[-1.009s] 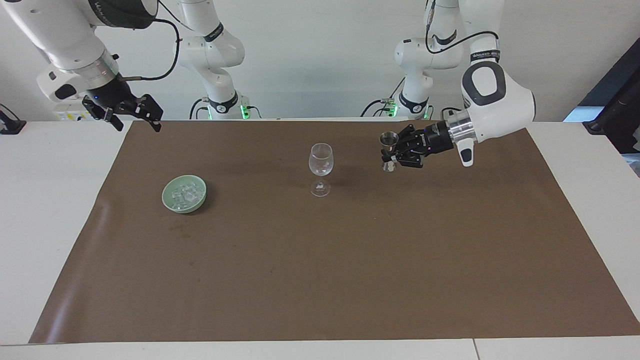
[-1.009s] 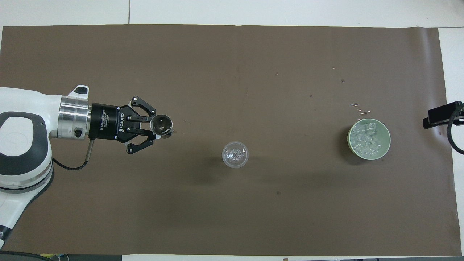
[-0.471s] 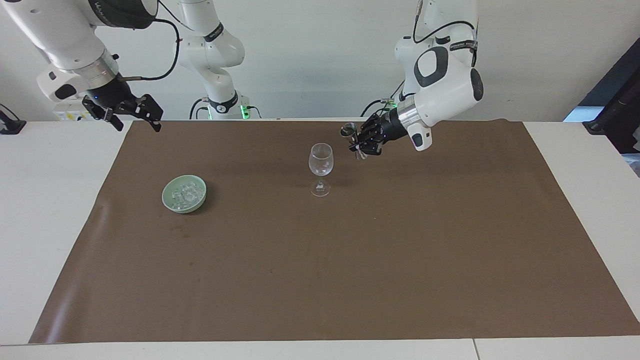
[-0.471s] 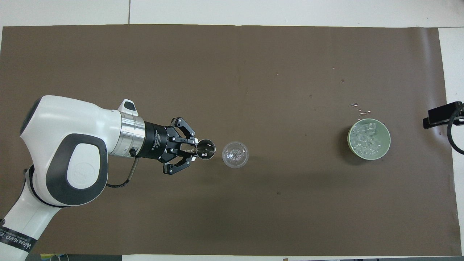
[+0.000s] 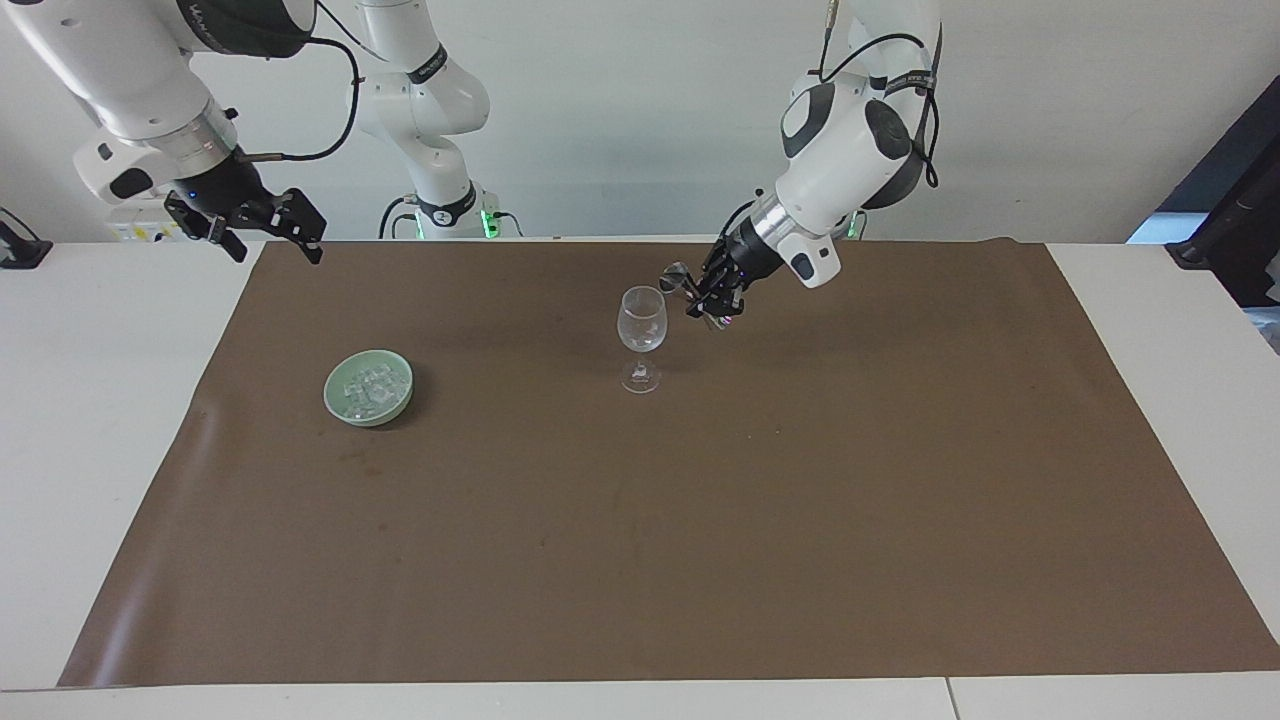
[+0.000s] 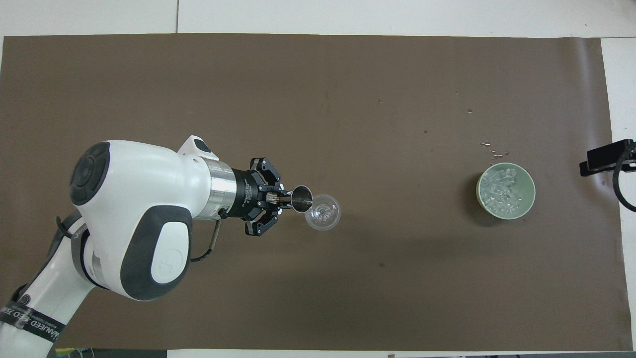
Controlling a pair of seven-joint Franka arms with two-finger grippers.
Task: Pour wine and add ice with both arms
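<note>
Since a second ago we've swung our left gripper (image 5: 703, 301) from the left arm's end of the brown paper mat (image 5: 700, 520) over to the single clear stemmed wine glass (image 5: 641, 335), and the one small steel measuring cup (image 6: 301, 198) now tips at the glass rim. Our fingers (image 6: 272, 198) are clamped together on that cup. One pale green round bowl (image 5: 369, 388) sits toward the right arm's end of the surface, with a handful of small clear ice cubes (image 6: 503, 189) in it, too many to count, well apart from both sets of fingers. Our right gripper (image 5: 268, 228) waits above the mat's edge, fingers apart, holding nothing.
</note>
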